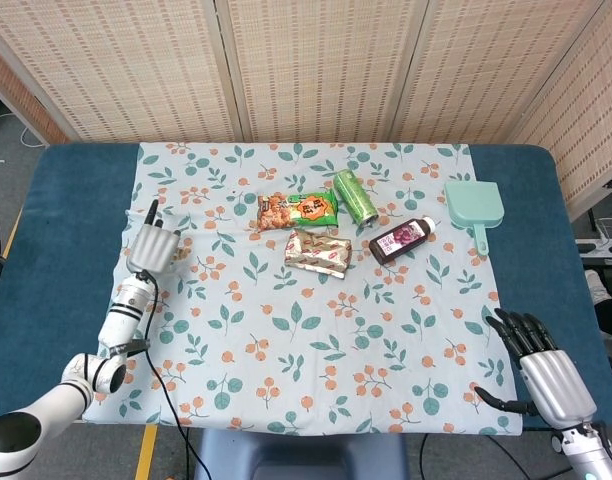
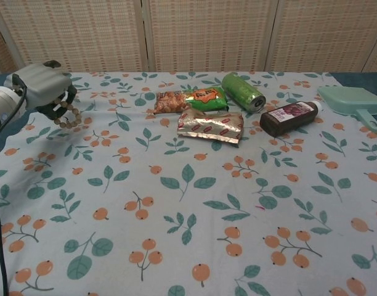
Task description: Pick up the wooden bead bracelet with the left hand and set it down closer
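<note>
My left hand (image 1: 154, 246) (image 2: 42, 89) is raised above the left side of the floral cloth (image 1: 306, 330). It grips the wooden bead bracelet (image 2: 65, 115), which hangs in a loop below the curled fingers, clear of the cloth, in the chest view. In the head view the hand hides most of the bracelet; a few beads (image 1: 178, 257) peek out at its right edge. My right hand (image 1: 541, 365) rests open at the table's near right corner with fingers spread and nothing in it; the chest view does not show it.
Mid-table lie an orange-green snack bag (image 1: 297, 210), a green can (image 1: 354, 196) on its side, a foil packet (image 1: 318, 252) and a dark bottle (image 1: 400, 239). A mint dustpan (image 1: 475, 207) sits at the far right. Blue tabletop (image 1: 56, 240) borders the cloth.
</note>
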